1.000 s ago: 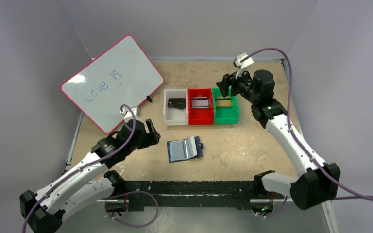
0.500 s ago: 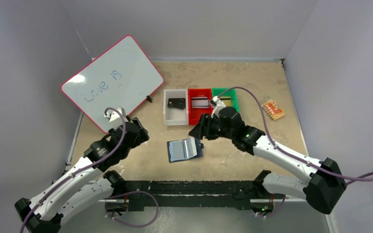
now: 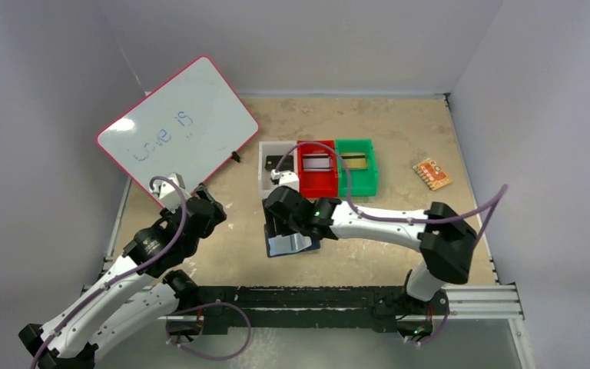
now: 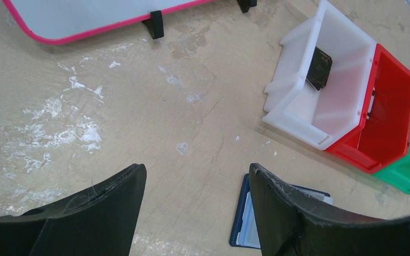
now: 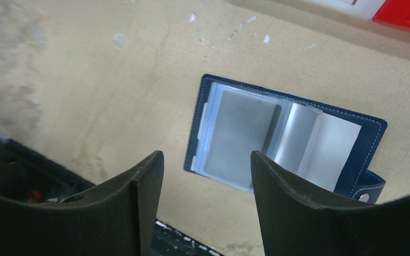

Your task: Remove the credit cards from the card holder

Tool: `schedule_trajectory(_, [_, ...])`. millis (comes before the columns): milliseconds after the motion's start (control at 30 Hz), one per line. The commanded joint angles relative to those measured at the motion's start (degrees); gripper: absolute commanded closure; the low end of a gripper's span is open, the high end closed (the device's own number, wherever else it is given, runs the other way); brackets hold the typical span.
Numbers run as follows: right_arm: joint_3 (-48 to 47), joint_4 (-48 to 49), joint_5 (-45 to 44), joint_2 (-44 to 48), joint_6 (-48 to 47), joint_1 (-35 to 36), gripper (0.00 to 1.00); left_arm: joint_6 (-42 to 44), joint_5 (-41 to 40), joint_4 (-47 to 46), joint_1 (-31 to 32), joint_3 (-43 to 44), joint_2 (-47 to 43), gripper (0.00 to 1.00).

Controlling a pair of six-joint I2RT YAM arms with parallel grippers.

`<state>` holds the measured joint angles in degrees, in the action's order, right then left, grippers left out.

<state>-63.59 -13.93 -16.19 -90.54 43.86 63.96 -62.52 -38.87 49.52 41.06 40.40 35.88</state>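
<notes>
The navy card holder [image 5: 277, 136] lies open on the table, pale blue-grey sleeves up, its snap tab [image 5: 364, 197] at the right. In the top view it [image 3: 296, 246] sits at front centre, partly under my right gripper [image 3: 280, 221]. My right gripper [image 5: 207, 156] is open and empty, hovering over the holder's left edge. My left gripper [image 4: 196, 170] is open and empty, left of the holder [image 4: 238, 216], and also shows in the top view [image 3: 203, 206]. A black card [image 4: 319, 68] leans in the white bin. Cards lie in the red [image 3: 316, 163] and green [image 3: 356, 162] bins.
The white bin [image 3: 265, 184], red bin [image 3: 316, 184] and green bin [image 3: 357, 186] stand in a row behind the holder. A pink-rimmed whiteboard [image 3: 177, 127] leans at the back left. An orange patterned piece [image 3: 432, 174] lies at the right. The black rail [image 3: 315, 296] runs along the front.
My right arm has swung from the green bin at the back down to the left, over the card holder. My left arm has drawn back a little toward the left.
</notes>
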Motion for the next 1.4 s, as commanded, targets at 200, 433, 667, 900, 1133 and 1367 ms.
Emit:
schedule_trajectory(200, [-7.5,-10.4,-7.5,-10.2,1.7,1.9,0.31,-0.1,-1.0,-0.2,0.2,2.8,0.8,0.31])
schedule_trajectory(433, [-7.6,-9.7,-6.1,-12.8,1.4,2.0,0.3,0.2,0.1,-1.4,0.1,2.2,1.2,0.31])
schedule_trajectory(667, [-6.2,-7.4,-3.8,-14.4,2.8,2.1,0.29,0.6,2.1,-2.8,0.2,1.6,2.0,0.31])
schedule_trajectory(900, [-4.1,-5.6,-1.6,-14.4,3.8,2.0,0.39,1.4,4.0,-4.4,0.2,1.0,2.8,0.31])
schedule_trajectory(1133, [-1.9,-3.0,-0.4,-13.4,4.4,1.7,0.51,2.4,6.4,-6.5,0.2,0.5,4.7,0.32])
schedule_trajectory(1367, [1.6,1.9,2.7,-10.8,5.7,-0.1,0.58,4.1,10.8,-10.1,0.2,-0.3,7.1,0.32])
